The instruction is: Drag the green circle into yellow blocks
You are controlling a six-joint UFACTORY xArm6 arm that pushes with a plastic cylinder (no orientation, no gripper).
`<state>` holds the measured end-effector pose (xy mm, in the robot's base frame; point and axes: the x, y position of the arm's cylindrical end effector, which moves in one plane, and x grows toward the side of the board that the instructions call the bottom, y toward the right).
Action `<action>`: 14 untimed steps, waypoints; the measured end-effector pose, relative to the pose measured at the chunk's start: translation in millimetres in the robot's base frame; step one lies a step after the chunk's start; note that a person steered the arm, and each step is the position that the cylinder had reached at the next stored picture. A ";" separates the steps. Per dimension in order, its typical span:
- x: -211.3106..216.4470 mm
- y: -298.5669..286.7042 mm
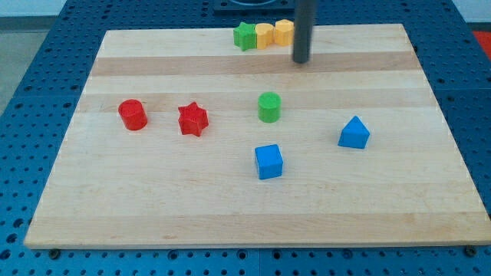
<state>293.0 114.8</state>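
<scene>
The green circle [269,106] stands near the middle of the wooden board [153,199]. Two yellow blocks [265,35] [284,32] sit side by side at the view's top edge, with a green star [245,36] touching them on the left. My tip [301,60] is at the end of the dark rod, just below and right of the yellow blocks and above and right of the green circle, apart from both.
A red cylinder [133,115] and a red star [192,119] stand at the view's left. A blue cube [268,162] sits below the green circle and a blue triangular block [354,133] lies at the right.
</scene>
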 end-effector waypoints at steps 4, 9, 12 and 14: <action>195.5 48.5; 96.2 -128.9; 130.6 -99.0; 60.7 -73.6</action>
<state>353.7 41.2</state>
